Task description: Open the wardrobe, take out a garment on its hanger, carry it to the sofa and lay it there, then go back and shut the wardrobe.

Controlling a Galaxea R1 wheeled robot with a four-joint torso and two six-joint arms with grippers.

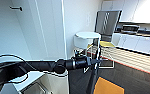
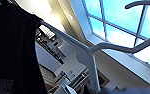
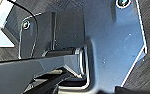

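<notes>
My left arm reaches across the head view from the left, and its gripper (image 1: 93,61) is shut on the thin pale hanger (image 1: 98,50), which stands upright in the air at its tip. In the left wrist view the hanger (image 2: 91,50) runs close by, its hook (image 2: 141,3) curving off above. The black garment (image 2: 13,50) hangs limp from one shoulder of it. The white wardrobe (image 1: 48,27) rises at the left beside the arm, with a tall door edge (image 1: 63,30) facing me.
A round white table (image 1: 87,37) stands just beyond the gripper, with a steel fridge (image 1: 108,22) behind it. White counters (image 1: 138,43) line the right side. The floor is dark carpet with an orange patch (image 1: 107,87) and a red stripe.
</notes>
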